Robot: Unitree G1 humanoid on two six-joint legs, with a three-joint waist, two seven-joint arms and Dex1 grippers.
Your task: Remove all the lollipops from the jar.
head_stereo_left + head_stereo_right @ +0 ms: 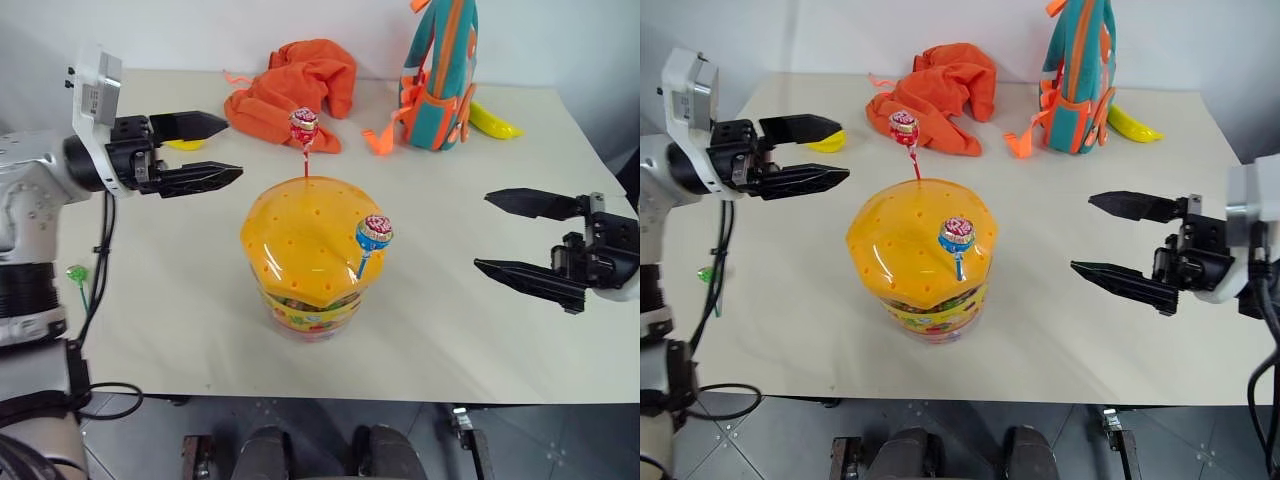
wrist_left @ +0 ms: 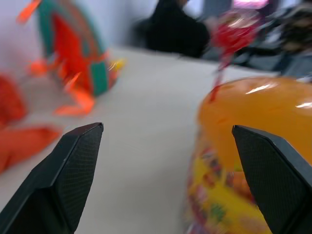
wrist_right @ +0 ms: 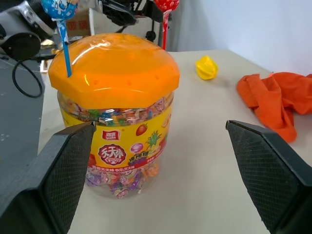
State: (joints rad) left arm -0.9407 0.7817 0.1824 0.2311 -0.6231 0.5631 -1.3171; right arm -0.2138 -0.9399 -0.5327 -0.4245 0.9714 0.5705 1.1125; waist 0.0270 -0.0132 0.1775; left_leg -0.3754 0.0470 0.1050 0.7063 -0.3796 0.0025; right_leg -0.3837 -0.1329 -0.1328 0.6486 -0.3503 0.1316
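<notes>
Grippers, left [image 1: 222,150] and right [image 1: 496,232], gape empty; we should pinch the red-stick lollipop [image 1: 303,127] low, lifting straight from the jar [image 1: 300,250].

Head stereo pair downward, wrist cameras flanking jar [image 1: 305,255]

The jar [image 3: 117,141] carries the only text that can be read — a red round badge on its yellow label shows three white Chinese characters, 天天棒. Above the badge sits a small red logo with white characters, too small to make out. Around the badge the label shows pictures of fruit and candies — a strawberry, a pineapple. The lollipop wrappers have printed patterns, but no word is legible there.
</notes>
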